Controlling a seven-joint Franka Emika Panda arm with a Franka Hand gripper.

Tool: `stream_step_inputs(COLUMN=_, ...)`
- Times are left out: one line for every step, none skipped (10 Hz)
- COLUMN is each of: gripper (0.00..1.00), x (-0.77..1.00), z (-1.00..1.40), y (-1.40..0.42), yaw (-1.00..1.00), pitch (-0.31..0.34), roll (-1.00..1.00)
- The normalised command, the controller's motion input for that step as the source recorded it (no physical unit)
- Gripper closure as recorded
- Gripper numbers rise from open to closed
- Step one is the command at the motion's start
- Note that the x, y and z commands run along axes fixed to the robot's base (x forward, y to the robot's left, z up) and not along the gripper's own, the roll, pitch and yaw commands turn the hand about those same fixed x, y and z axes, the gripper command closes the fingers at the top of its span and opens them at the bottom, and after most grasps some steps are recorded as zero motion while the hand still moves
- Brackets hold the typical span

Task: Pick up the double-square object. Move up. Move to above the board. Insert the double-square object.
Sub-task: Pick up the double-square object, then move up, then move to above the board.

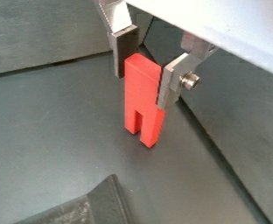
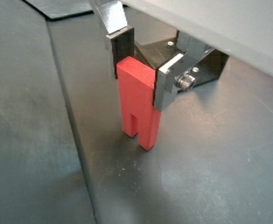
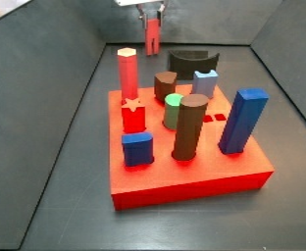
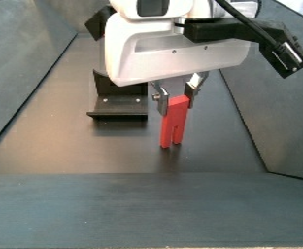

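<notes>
The double-square object (image 3: 153, 37) is a slim plain red post with a slot in its lower end. It stands upright near the back wall, behind the board (image 3: 182, 176). My gripper (image 3: 153, 14) comes down from above and is shut on the post's upper part. In both wrist views the silver fingers (image 1: 173, 77) (image 2: 168, 79) press on opposite sides of the post (image 1: 143, 98) (image 2: 138, 101). In a side view the gripper (image 4: 177, 93) holds the post (image 4: 175, 122) with its foot at or just above the floor. I cannot tell which.
The board carries several pegs: a tall pink-red hexagonal post (image 3: 127, 74), a short red star peg (image 3: 133, 118), blue posts (image 3: 245, 120), brown cylinders (image 3: 188, 127). The dark fixture (image 4: 119, 103) stands on the floor beside the post. Grey walls close in both sides.
</notes>
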Motion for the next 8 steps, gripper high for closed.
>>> stream_step_inputs(gripper=1.0, x=0.0, z=0.0, y=0.0, yaw=0.0, pitch=0.0, roll=0.0)
stream_step_inputs(gripper=1.0, x=0.0, z=0.0, y=0.0, yaw=0.0, pitch=0.0, roll=0.0)
stream_step_inputs(gripper=1.0, x=0.0, z=0.83, y=0.0, yaw=0.0, pitch=0.0, roll=0.0)
stream_step_inputs(gripper=1.0, x=-0.04, z=0.8, y=0.06, yaw=0.01, pitch=0.025, roll=0.01)
stream_step_inputs(gripper=1.0, x=-0.06, z=0.69, y=0.04, yaw=0.0, pitch=0.05, roll=0.02)
stream_step_inputs(gripper=1.0, x=-0.04, z=0.48, y=0.01, yaw=-0.01, pitch=0.06, roll=0.04)
stream_step_inputs(gripper=1.0, x=-0.04, z=0.38, y=0.01, yaw=-0.01, pitch=0.065, roll=0.05)
stream_step_inputs(gripper=1.0, x=0.01, z=1.0, y=0.52, yaw=-0.08, pitch=0.47, roll=-0.21)
